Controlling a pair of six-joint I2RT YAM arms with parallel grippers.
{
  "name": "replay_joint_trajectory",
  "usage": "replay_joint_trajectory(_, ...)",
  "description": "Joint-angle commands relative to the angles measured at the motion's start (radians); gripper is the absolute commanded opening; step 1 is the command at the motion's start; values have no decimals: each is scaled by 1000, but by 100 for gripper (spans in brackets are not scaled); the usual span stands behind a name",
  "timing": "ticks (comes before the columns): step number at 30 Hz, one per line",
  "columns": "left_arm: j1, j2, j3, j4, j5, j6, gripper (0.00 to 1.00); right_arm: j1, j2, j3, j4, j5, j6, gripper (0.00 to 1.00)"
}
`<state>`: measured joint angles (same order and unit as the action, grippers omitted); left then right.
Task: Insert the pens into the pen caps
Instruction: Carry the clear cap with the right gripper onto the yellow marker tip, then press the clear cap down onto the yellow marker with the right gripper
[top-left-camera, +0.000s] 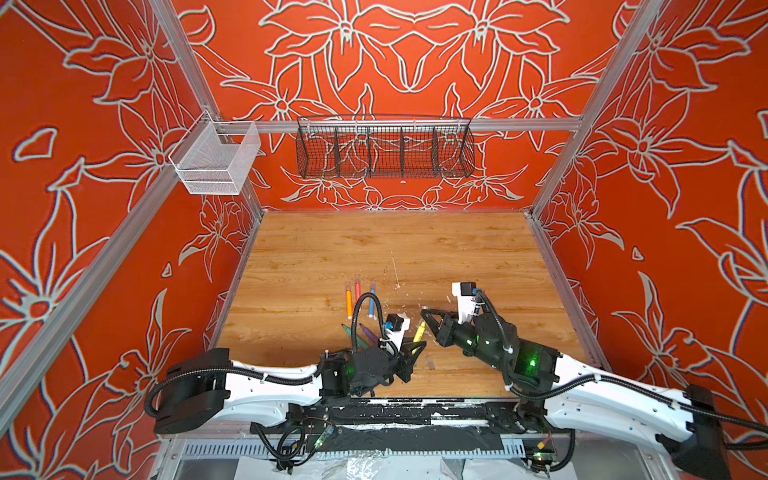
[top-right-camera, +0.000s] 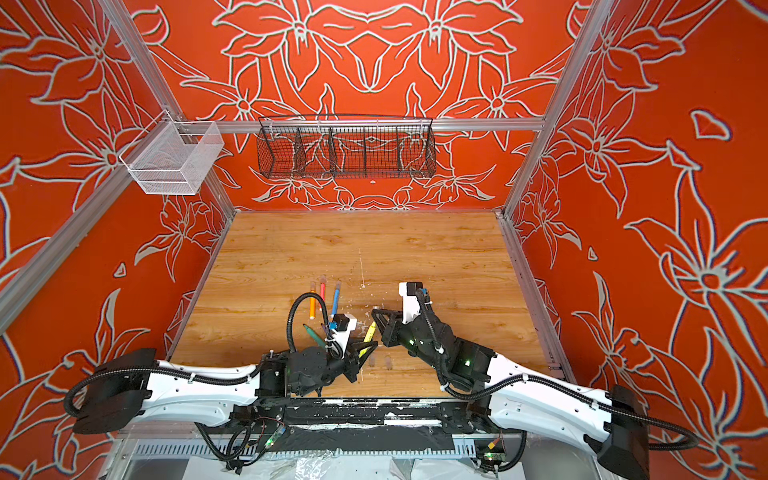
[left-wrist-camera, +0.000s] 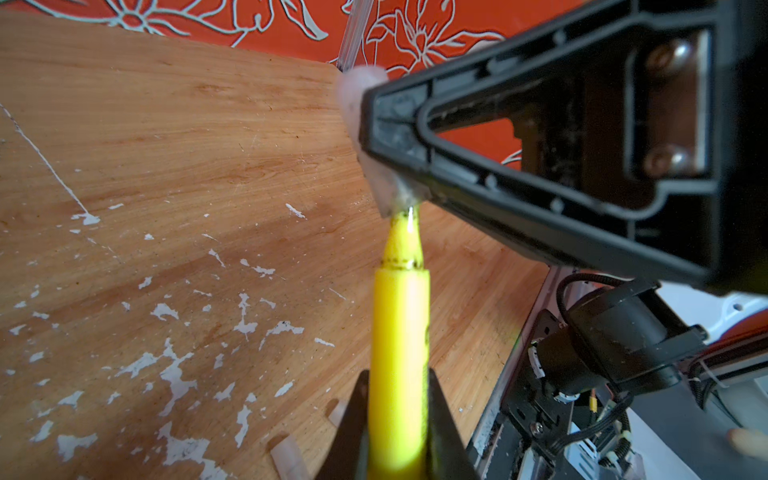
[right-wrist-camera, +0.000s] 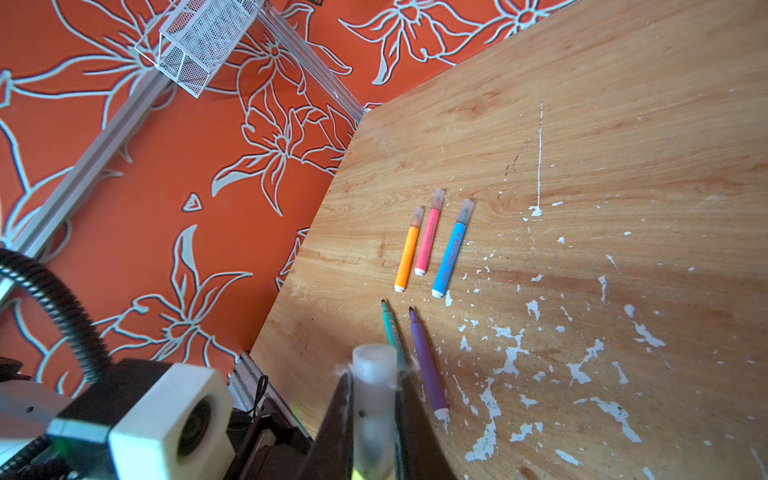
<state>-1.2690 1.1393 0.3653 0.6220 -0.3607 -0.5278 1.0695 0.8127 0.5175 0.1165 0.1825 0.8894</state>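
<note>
Over the tabletop's (top-left-camera: 374, 249) near middle, the left claw (top-left-camera: 417, 350) grips the yellow pen (top-left-camera: 419, 332) — long axis slanting away and rightward, tip meeting the cap (right-wrist-camera: 374, 374) clamped in the right claw (top-left-camera: 424, 312).

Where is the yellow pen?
In a top view the yellow pen is front and middle over the table, held by the left gripper, tip at the cap in the right gripper.

The left gripper (top-left-camera: 417, 345) clamps the yellow pen (top-left-camera: 419, 332) by its lower end. The pen slants toward the right gripper (top-left-camera: 424, 312), whose jaws are pressed together near its tip. Farther back on the table (top-left-camera: 457, 249), the orange pen (top-left-camera: 349, 303), pink pen (top-left-camera: 358, 291) and blue pen (top-left-camera: 372, 302) lie side by side. The green pen (top-left-camera: 350, 333) and purple pen (top-left-camera: 369, 332) lie partly under the left arm.
</note>
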Motion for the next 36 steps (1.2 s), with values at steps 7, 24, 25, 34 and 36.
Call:
replay_joint_trajectory(7, 19, 61, -45, 270, 24, -134, 0, 69, 27, -62, 105, 11, 80, 0)
replay_joint_trajectory(24, 51, 111, -99, 407, 40, -276, 0, 163, 63, -109, 182, 92, 44, 0)
replay_joint_trajectory(25, 52, 112, -103, 413, 41, -280, 0, 167, 66, -110, 190, 88, 40, 0)
replay_joint_trajectory(34, 59, 134, -87, 415, 59, -263, 0, 201, 60, -114, 223, 92, 9, 18)
replay_joint_trajectory(36, 59, 135, -80, 404, 60, -246, 0, 201, 44, -110, 201, 104, 3, 33)
